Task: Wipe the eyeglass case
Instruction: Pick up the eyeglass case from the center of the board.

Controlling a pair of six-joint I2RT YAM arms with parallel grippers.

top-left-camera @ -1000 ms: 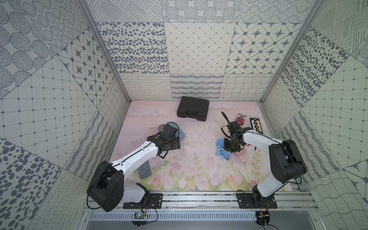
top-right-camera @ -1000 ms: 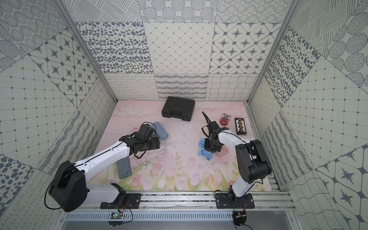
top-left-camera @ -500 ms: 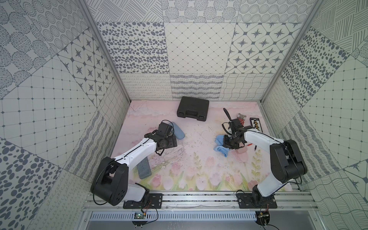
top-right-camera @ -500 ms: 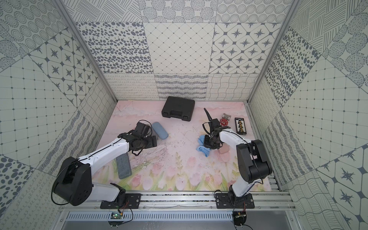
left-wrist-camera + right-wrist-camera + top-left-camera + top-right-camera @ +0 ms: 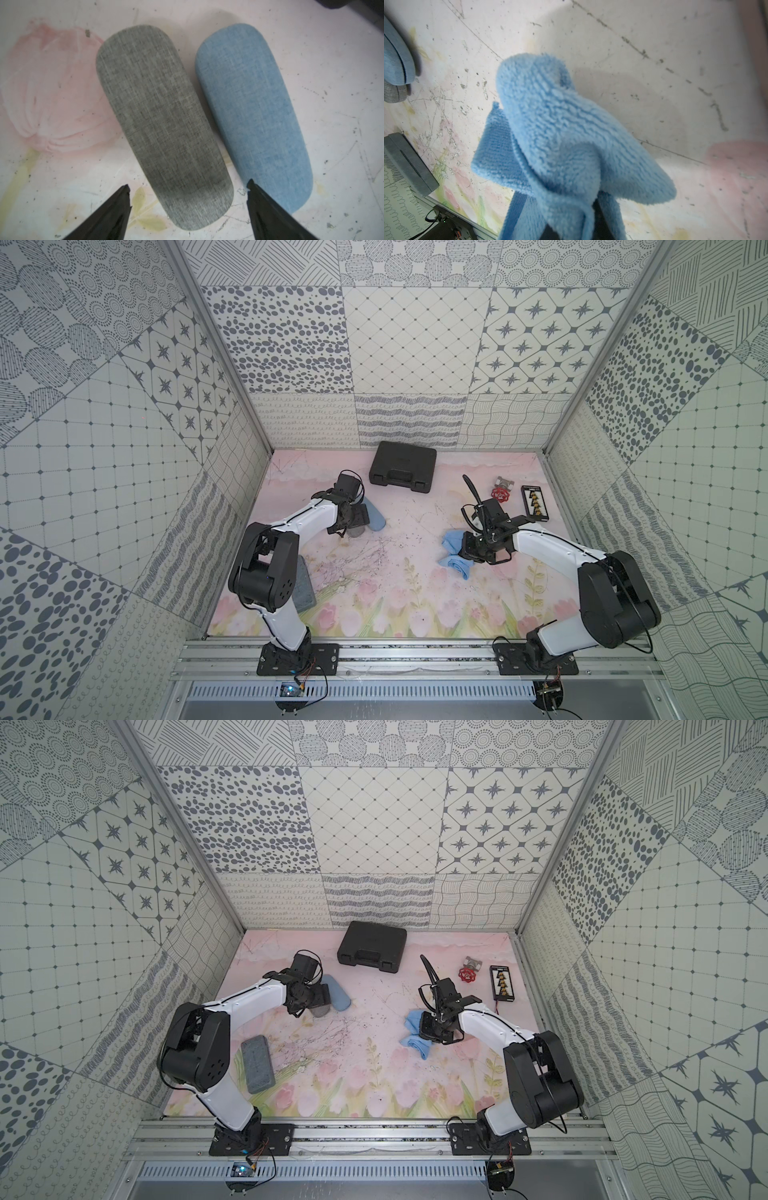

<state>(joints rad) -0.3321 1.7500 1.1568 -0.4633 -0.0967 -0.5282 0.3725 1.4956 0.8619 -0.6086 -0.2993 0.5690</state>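
Two fabric eyeglass cases lie side by side on the mat, a grey case (image 5: 164, 124) and a blue case (image 5: 253, 116). In both top views the blue case (image 5: 376, 516) (image 5: 338, 994) shows beside my left gripper (image 5: 357, 517), while the grey case (image 5: 355, 531) peeks out under it. My left gripper (image 5: 188, 185) is open, its fingertips straddling the near end of the grey case without touching it. My right gripper (image 5: 467, 549) is shut on a blue cloth (image 5: 560, 135), which hangs crumpled over its fingers (image 5: 415, 1042).
A black tool case (image 5: 402, 466) stands at the back. A red valve (image 5: 500, 494) and a black board with yellow parts (image 5: 534, 508) lie at the back right. A flat grey box (image 5: 257, 1063) lies near the left arm's base.
The left arm has drawn its elbow back and its gripper has moved and come down over the cases. The right gripper keeps the cloth and has barely moved.
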